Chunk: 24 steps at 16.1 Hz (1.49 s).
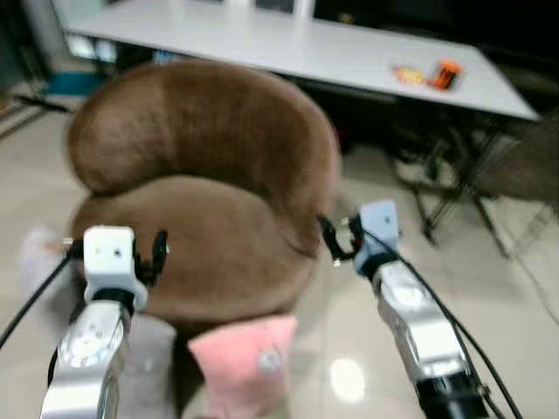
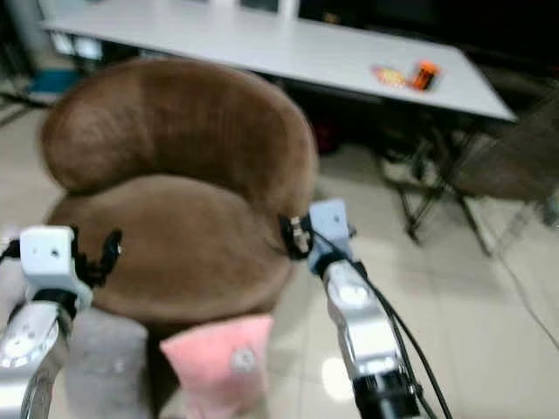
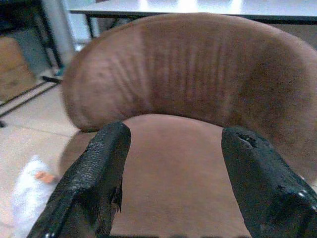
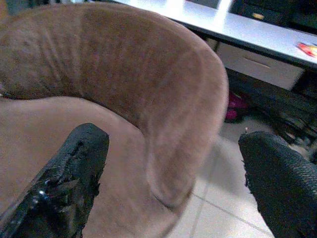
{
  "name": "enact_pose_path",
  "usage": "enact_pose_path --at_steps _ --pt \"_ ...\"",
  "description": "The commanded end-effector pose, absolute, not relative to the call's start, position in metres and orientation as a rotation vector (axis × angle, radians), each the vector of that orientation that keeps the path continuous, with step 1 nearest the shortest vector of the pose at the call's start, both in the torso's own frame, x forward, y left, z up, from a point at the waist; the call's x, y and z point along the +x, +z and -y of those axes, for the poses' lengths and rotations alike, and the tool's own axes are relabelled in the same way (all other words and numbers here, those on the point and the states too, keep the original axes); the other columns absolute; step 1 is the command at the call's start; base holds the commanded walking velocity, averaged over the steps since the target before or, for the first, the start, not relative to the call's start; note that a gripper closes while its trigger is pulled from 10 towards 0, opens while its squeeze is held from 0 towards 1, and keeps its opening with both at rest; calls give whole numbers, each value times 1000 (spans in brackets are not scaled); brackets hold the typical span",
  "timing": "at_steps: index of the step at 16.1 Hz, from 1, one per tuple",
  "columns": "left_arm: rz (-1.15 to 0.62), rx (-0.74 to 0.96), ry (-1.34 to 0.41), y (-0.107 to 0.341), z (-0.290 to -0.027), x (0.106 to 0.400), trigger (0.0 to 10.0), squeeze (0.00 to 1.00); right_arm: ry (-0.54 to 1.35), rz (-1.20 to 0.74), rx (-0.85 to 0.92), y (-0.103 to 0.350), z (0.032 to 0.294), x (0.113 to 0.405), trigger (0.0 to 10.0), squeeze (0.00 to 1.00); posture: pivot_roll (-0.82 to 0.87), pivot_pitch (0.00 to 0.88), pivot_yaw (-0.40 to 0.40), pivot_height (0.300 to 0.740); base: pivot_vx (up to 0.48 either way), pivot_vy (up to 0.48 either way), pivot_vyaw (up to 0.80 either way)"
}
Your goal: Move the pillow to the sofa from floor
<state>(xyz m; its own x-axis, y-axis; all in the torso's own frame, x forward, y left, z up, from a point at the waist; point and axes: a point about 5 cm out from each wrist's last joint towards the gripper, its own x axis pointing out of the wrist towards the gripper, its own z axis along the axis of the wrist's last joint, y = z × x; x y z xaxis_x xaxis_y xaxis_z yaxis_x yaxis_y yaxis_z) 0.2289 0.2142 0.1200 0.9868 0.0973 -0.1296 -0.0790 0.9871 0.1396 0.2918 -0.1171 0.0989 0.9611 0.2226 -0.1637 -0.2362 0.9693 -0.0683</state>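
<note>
A pink pillow (image 1: 244, 362) stands on the tiled floor, leaning against the front of a round brown sofa chair (image 1: 210, 183). It sits low between my two arms. My left gripper (image 1: 159, 251) is raised at the sofa's front left edge, above and left of the pillow. In the left wrist view the left gripper (image 3: 176, 136) is open, its fingers (image 3: 106, 163) framing the seat and backrest. My right gripper (image 1: 332, 237) hovers by the sofa's right side. It is open in the right wrist view (image 4: 173, 141), with nothing between its fingers.
A long white table (image 1: 306, 48) stands behind the sofa, carrying an orange object (image 1: 447, 74) and a packet (image 1: 406, 74). Dark folding legs (image 1: 454, 183) stand to the right. A white thing (image 1: 35, 253) lies on the floor at left. Bare tiles spread to the right.
</note>
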Motion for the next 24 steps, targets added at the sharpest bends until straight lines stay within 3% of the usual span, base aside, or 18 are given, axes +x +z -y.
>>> enact_pose_path --at_steps 1,5,8,11,15,24 --pt "-142 135 86 120 -210 228 10000 0 196 -150 -90 100 129 293 10000 0 -35 0 -74 740 0 0 800" --pt "-134 186 77 121 -211 229 10000 0 160 -167 19 100 128 294 10000 0 -44 0 -59 740 0 0 200" --pt "-129 205 67 123 -210 231 10000 0 106 -84 -11 109 136 293 10000 0 -46 0 -51 740 0 -480 0" --pt "-108 241 68 125 -210 231 10000 0 140 -66 73 115 138 291 10000 0 -49 0 -48 740 0 -480 0" --pt "-79 223 68 128 -208 228 10000 0 178 -106 35 107 136 289 10000 0 -44 0 -59 740 0 -83 0" --pt "-72 192 65 127 -210 226 10000 0 218 -135 31 102 128 286 10000 0 -41 0 -67 740 259 0 800"
